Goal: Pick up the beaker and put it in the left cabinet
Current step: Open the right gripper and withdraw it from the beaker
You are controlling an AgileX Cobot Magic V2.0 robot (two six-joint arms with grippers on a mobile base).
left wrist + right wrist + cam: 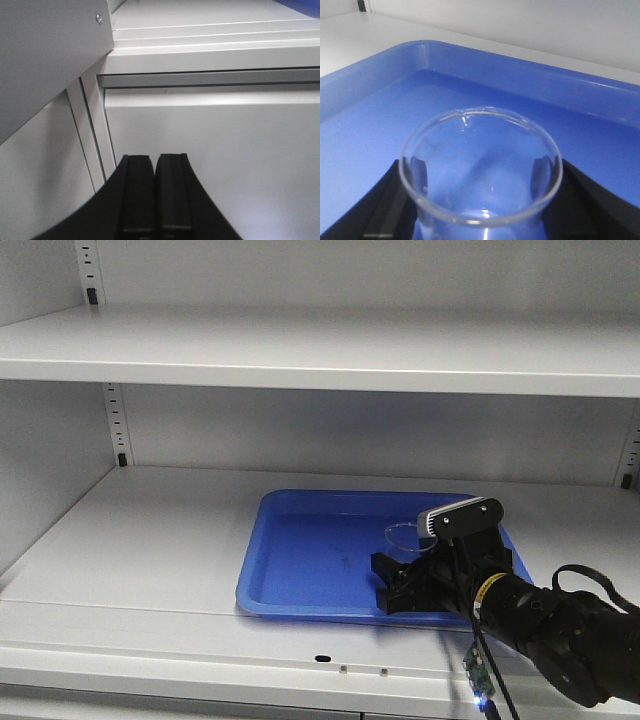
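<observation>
The clear glass beaker (481, 167) stands upright between the two black fingers of my right gripper (480, 200), which press on its left and right walls. It is low over the floor of a blue tray (365, 125); whether it touches the floor I cannot tell. In the front view the right gripper (395, 578) reaches into the tray (300, 575) on the middle shelf of the light-grey cabinet (140, 540), and the beaker's rim (402, 532) shows faintly above the fingers. My left gripper (155, 162) is shut and empty, with a plain lower cabinet door (235, 150) in its wrist view.
An upper shelf (320, 355) spans the cabinet above the tray. Slotted rails (118, 425) run up the back corners. The shelf's front edge (200, 645) lies just before the tray. A cabinet side panel (45, 55) is near the left gripper.
</observation>
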